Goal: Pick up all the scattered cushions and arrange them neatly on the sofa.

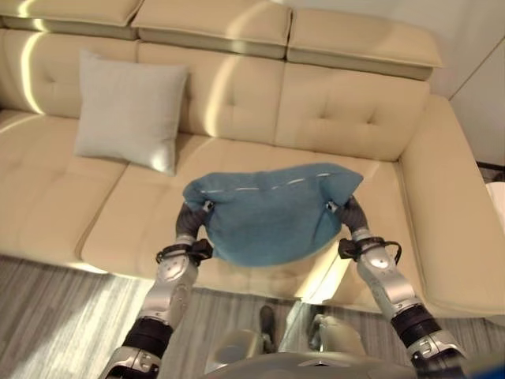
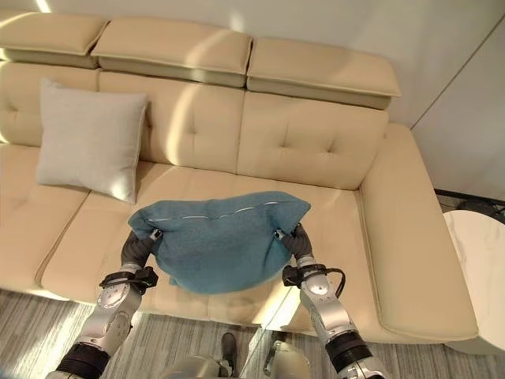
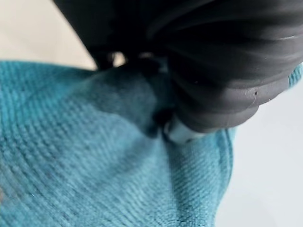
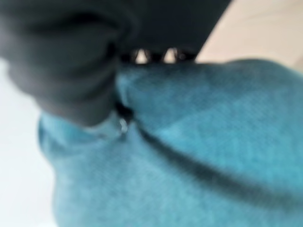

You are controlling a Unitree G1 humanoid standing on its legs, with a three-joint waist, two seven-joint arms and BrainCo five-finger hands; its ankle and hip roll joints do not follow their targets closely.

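Teal cushion (image 1: 268,213) up over sofa (image 1: 331,118) seat's front edge, left hand (image 1: 193,217) & right hand (image 1: 347,212) gripping its ends; grey cushion (image 1: 130,110) leans on backrest, left end.

Cream tufted corner sofa (image 2: 316,150) with three headrests stands against a pale wall (image 2: 442,47). Grey striped floor (image 1: 55,316) in front. Sunlight patches cross the upholstery.
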